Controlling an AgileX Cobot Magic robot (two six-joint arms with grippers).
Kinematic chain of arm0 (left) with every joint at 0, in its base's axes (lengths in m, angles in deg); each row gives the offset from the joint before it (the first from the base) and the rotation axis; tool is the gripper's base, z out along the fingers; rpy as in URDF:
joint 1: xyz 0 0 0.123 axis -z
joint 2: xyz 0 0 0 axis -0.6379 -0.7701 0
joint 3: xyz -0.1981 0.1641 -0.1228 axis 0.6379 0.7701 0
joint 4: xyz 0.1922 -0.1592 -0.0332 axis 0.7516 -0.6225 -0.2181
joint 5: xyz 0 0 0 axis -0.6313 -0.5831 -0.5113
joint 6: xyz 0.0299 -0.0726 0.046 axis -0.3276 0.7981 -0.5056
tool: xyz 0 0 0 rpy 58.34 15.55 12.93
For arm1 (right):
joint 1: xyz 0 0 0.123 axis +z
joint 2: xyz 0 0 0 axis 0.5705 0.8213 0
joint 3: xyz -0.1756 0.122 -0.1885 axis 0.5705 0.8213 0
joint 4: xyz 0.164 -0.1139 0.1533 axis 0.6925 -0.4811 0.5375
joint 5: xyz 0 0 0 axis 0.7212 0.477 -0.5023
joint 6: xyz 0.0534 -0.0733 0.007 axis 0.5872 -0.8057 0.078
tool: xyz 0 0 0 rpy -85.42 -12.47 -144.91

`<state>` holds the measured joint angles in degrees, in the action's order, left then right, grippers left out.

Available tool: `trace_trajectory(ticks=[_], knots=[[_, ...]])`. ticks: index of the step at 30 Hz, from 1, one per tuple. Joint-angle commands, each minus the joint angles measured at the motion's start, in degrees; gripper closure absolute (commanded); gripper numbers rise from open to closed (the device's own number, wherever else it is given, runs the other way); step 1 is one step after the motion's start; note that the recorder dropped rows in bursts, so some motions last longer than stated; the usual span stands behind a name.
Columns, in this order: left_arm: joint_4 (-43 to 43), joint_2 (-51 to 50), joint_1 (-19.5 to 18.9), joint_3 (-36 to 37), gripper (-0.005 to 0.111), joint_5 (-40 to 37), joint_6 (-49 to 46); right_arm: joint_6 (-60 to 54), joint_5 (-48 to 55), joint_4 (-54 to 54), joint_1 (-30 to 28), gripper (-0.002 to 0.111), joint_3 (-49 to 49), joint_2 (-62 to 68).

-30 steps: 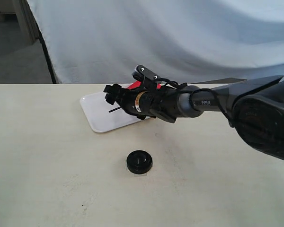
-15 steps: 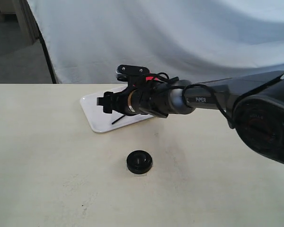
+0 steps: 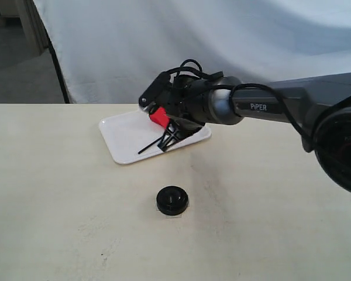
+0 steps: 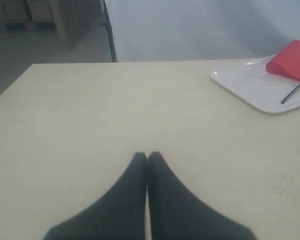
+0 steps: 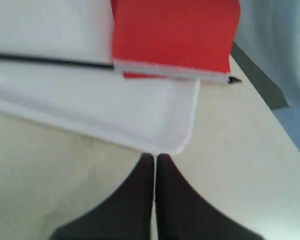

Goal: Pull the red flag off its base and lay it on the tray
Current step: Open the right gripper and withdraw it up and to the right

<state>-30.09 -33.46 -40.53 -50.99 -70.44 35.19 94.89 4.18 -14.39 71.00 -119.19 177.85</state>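
Observation:
The red flag [image 3: 158, 117] lies flat on the white tray [image 3: 120, 139], its black stick [image 3: 149, 146] pointing toward the tray's near edge. My right gripper [image 3: 167, 144] hangs just above the tray beside the flag, shut with nothing in it. In the right wrist view the flag [image 5: 175, 35] rests on the tray [image 5: 115, 110], and the shut gripper [image 5: 155, 156] sits at a tray corner. The black round base [image 3: 172, 201] stands alone on the table in front of the tray. In the left wrist view my left gripper [image 4: 147, 154] is shut over bare table, with tray [image 4: 255, 92] and flag [image 4: 290, 60] far off.
A pale wooden table [image 3: 58, 222] carries everything. A white cloth backdrop [image 3: 222, 47] hangs behind it. The right arm [image 3: 292, 105] stretches in from the right above the table. A dark floor gap [image 3: 17, 58] shows past the table's far left edge.
The right wrist has rolled and tipped its fingers down over the tray. The flag, carried at the gripper before, now lies on the tray. The base has not moved.

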Motion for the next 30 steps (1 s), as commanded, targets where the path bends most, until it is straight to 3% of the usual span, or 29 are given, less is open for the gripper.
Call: trace_trajectory(ticks=[1,6,11,14,22,30], knots=[[0.2,0.2,0.2,0.1,0.107,0.1,0.4,-9.0,9.2,3.5,-2.9,0.109,-0.3,-1.2],[0.2,0.2,0.2,0.1,0.107,0.1,0.4,-18.2,13.1,21.5,-9.9,0.109,-0.3,-5.3],[0.2,0.2,0.2,0.1,0.107,0.1,0.4,-27.7,21.5,44.6,-20.2,0.109,-0.3,-10.8],[0.2,0.2,0.2,0.1,0.107,0.1,0.4,-30.6,25.6,53.2,-26.5,0.109,2.6,-15.2],[0.2,0.2,0.2,0.1,0.107,0.1,0.4,-29.1,16.3,56.5,-37.0,0.109,26.3,-35.2],[0.2,0.2,0.2,0.1,0.107,0.1,0.4,-26.6,4.2,56.0,-39.5,0.109,46.4,-59.6]])
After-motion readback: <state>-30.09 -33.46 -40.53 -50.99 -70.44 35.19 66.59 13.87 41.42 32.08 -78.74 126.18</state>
